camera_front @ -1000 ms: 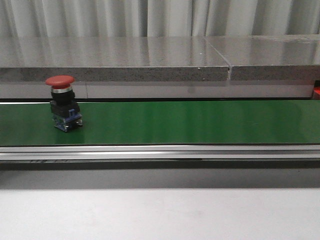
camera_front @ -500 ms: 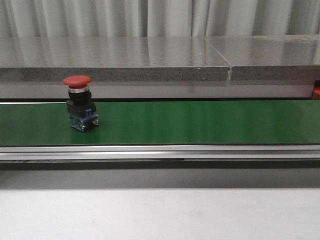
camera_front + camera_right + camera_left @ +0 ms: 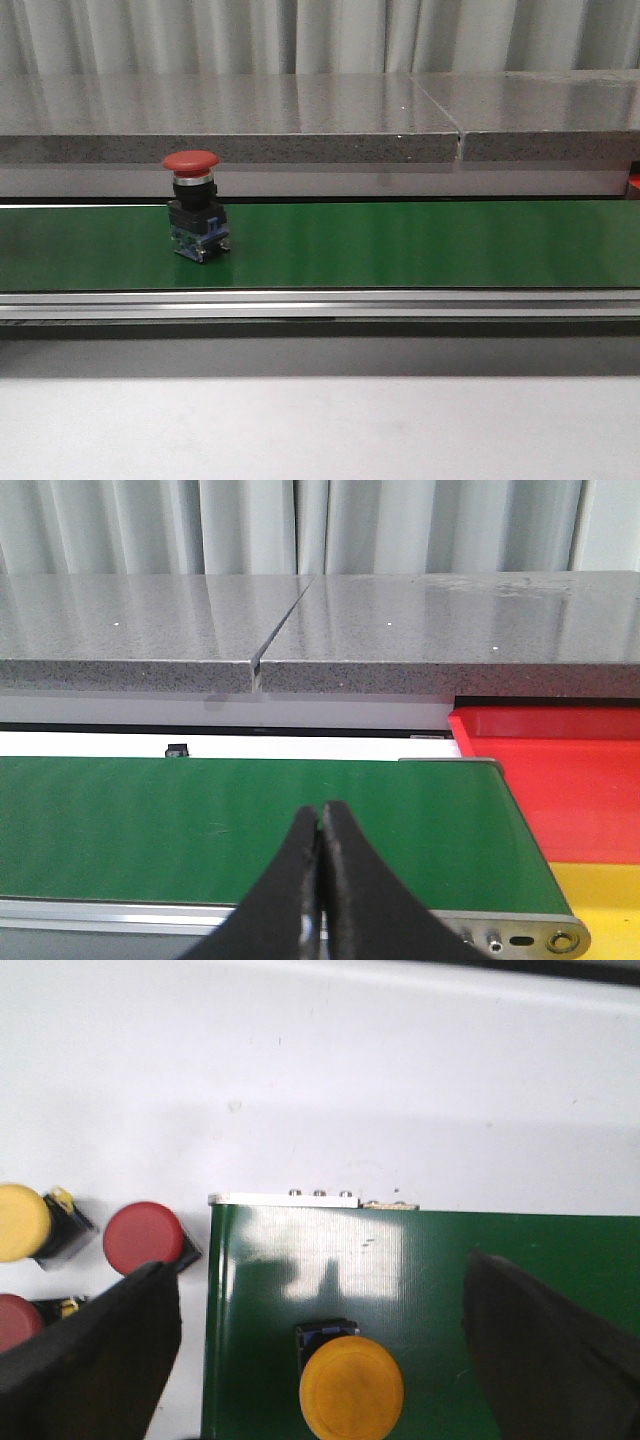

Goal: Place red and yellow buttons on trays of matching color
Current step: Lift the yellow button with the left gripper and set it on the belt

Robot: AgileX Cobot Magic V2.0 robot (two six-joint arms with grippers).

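Left tool [image 3: 322, 1350]: spread wide, dark fingers [image 3: 95, 1345] flanking a yellow button [image 3: 351, 1388] without touching it. Stands upright on the green belt [image 3: 430, 1290], just inside the belt's left end. Looks set down there, not held.

Beside that end, on the white table [image 3: 400, 1090] — a red button [image 3: 143, 1237] close to the belt's edge, another yellow one [image 3: 22, 1222] next to it, a second red cap [image 3: 18, 1318] partly hidden behind the finger.

Right tool [image 3: 320, 825]: pressed together, pinching nothing, poised low over the belt's right end. Just past that end, a red tray [image 3: 560, 770] on the far side and a yellow tray [image 3: 605, 895] on the near side, touching each other.

In the front view, one red button [image 3: 195, 215] upright on the belt, well short of the right end, cap up, black body and blue base below. No arm near it.

Step in hand, judged: wait for this red button at the right end, then lift it onto the red tray.

To do it well — spread the right tool before the button arrives. Come down over the cap and close on the black body, not on the rounded cap, which likely slips. Grip across the body's flat sides. Lift straight before swinging. Set down inside the red tray's rim, clear of the yellow border, and release only once resting.
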